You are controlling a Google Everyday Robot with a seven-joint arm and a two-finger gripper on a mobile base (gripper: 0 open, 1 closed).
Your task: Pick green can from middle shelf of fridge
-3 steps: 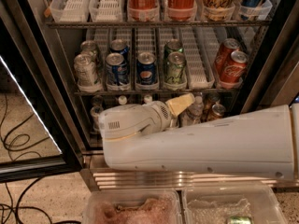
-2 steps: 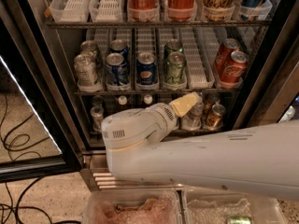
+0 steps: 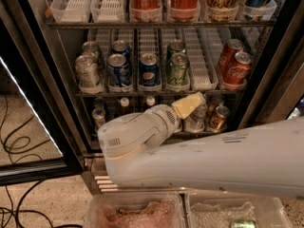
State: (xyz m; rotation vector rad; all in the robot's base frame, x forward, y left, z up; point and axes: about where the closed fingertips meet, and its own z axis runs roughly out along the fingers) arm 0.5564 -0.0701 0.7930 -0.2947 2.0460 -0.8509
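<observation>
Hand point(image 3: 190, 104) below green can point(image 3: 178, 70), blue cans point(image 3: 149, 71) alongside

Setting: drinks corner of a shop, canteen or office pantry; which one cannot be told.
Evidence: tall display fridge point(image 3: 268, 87) with a black frame; wire shelves with white lane trays point(image 3: 202, 65); rows of blue cans point(image 3: 118, 70), red cans point(image 3: 235, 69) and a green can point(image 3: 178, 69); speckled hard floor point(image 3: 47, 194) with loose cables point(image 3: 14, 141).
Gripper point(image 3: 189, 104): before the lower shelf, just beneath the canned row.
</observation>
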